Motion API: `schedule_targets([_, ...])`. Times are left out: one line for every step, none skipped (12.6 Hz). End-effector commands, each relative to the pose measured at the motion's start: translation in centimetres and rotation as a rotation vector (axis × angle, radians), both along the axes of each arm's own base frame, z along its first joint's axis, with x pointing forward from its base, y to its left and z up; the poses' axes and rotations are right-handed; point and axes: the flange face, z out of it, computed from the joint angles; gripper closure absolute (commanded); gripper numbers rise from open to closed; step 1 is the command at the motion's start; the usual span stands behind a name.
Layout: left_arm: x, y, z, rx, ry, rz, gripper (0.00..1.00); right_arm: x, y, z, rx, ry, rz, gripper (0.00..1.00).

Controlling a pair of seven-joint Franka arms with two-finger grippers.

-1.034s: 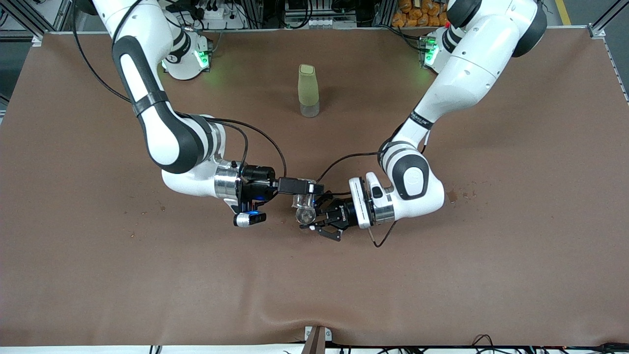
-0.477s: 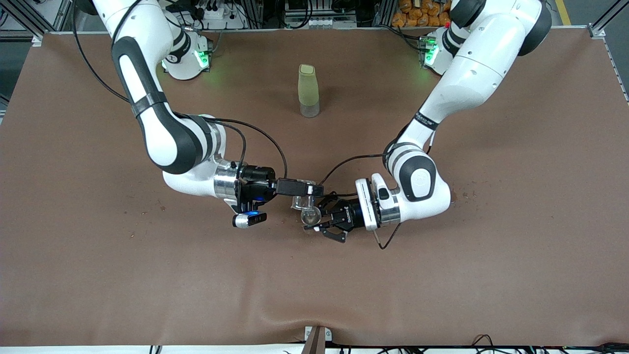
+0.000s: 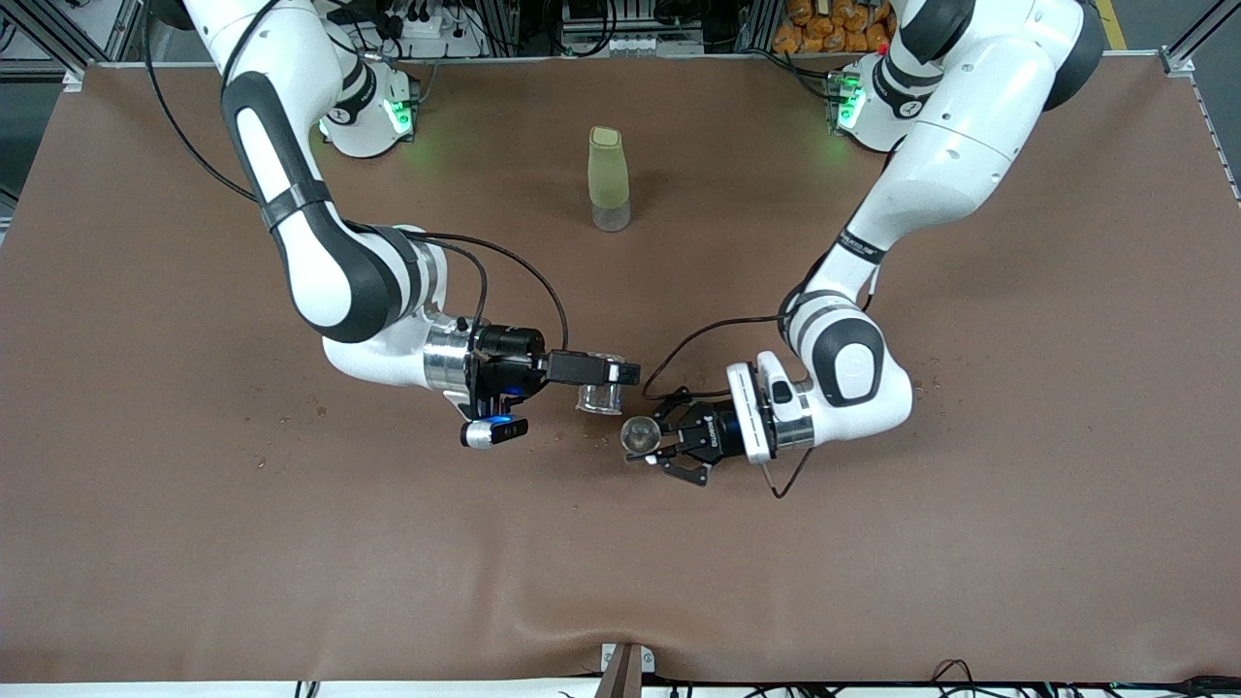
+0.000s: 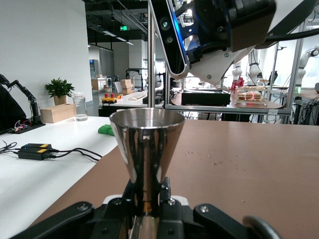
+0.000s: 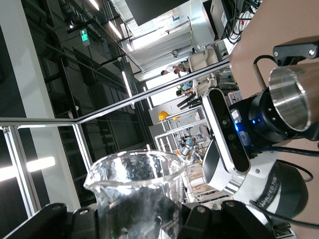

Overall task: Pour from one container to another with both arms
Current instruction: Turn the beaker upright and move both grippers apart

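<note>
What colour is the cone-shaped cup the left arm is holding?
Shiny silver metal; the cone-shaped cup shows best in the left wrist view.

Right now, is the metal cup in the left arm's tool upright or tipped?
Upright. In the left wrist view the metal cup stands with its rim level, gripped low by the left tool.

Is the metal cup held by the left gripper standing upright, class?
Yes: in the left wrist view the metal cup stands with its open mouth upward, and the left gripper clamps its narrow waist.

Bright even overhead light; wrist backgrounds perhaps soft.
</note>
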Motion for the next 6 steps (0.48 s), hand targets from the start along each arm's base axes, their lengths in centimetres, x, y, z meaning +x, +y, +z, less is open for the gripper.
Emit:
schedule_targets([-0.2, 4.1, -0.6, -0.042, 0.027, -0.026, 1.0, 0.4, -0.9, -0.8, -0.106, -0.12, 0.043, 1.0])
schedule_targets([0.0, 6.1, -1.2, -0.05, 0.025, -0.061, 1.0, 1.0, -1.8, -0.6, -0.159, -0.187, 0.058, 1.0])
schedule_targets([0.3, 8.8, -1.5, -0.045, 0.019, -0.086, 1.0, 1.6, -2.8, -0.8, -0.201, -0.265, 0.063, 1.0])
schedule_targets([0.3, 11.1, -2.1, -0.047, 0.026, -0.106, 1.0, 2.1, -3.7, -1.5, -0.236, -0.338, 0.067, 1.0])
schedule_targets([0.3, 13.6, -2.5, -0.055, 0.036, -0.129, 1.0, 2.4, -4.0, -2.4, -0.264, -0.424, 0.072, 1.0])
schedule_targets([0.3, 16.1, -3.0, -0.037, 0.037, -0.152, 1.0, 2.9, -4.8, -3.0, -0.284, -0.502, 0.065, 1.0])
